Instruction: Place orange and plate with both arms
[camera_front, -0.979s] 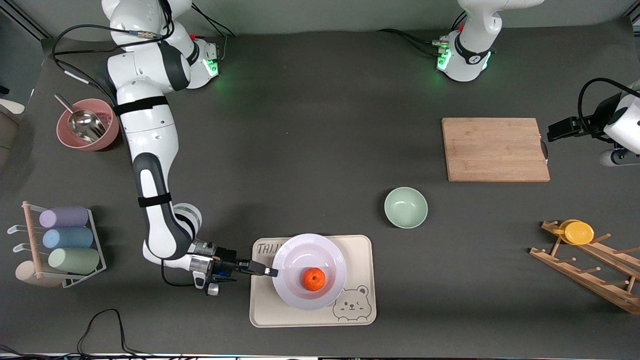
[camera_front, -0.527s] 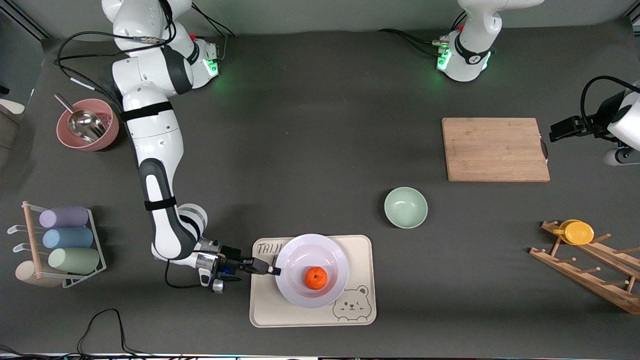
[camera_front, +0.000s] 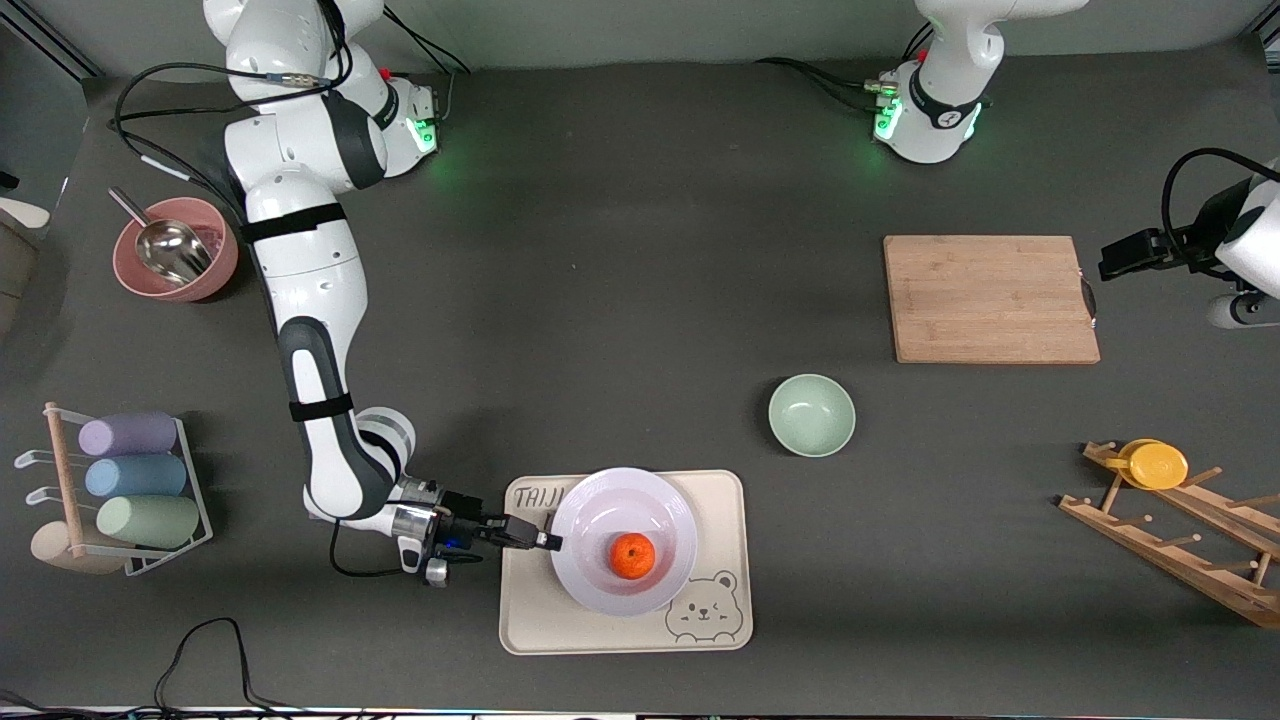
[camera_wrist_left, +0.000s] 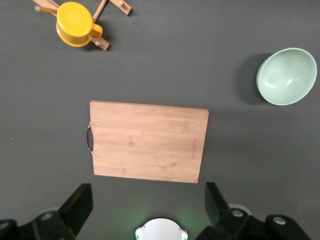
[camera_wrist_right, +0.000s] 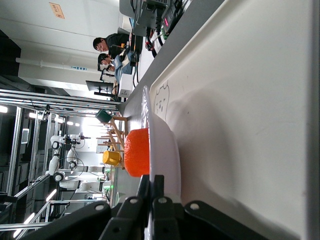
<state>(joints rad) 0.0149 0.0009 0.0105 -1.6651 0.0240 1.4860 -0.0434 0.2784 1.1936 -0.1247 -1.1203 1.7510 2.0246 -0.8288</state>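
The white plate (camera_front: 600, 505) lies on the cream bear-print tray (camera_front: 720, 500) near the front edge of the table, and the orange (camera_front: 632, 556) sits in its middle. My right gripper (camera_front: 546, 541) is shut on the plate's rim at the edge toward the right arm's end. The right wrist view shows that gripper (camera_wrist_right: 151, 182) pinching the thin rim of the plate (camera_wrist_right: 167, 150), with the orange (camera_wrist_right: 137, 152) just past it. My left gripper (camera_front: 1125, 258) hangs open and empty high up by the cutting board's outer end, its fingers (camera_wrist_left: 80, 205) spread wide.
A wooden cutting board (camera_front: 990, 298) and a pale-green bowl (camera_front: 811, 414) lie toward the left arm's end. A wooden rack with a yellow cup (camera_front: 1155, 465) stands nearer the front camera. A pink bowl with a scoop (camera_front: 175, 250) and a rack of cups (camera_front: 130, 478) stand at the right arm's end.
The right arm slid the plate, with the orange in it, a little toward the left arm's end of the tray, then held still. The left arm shifted slightly.
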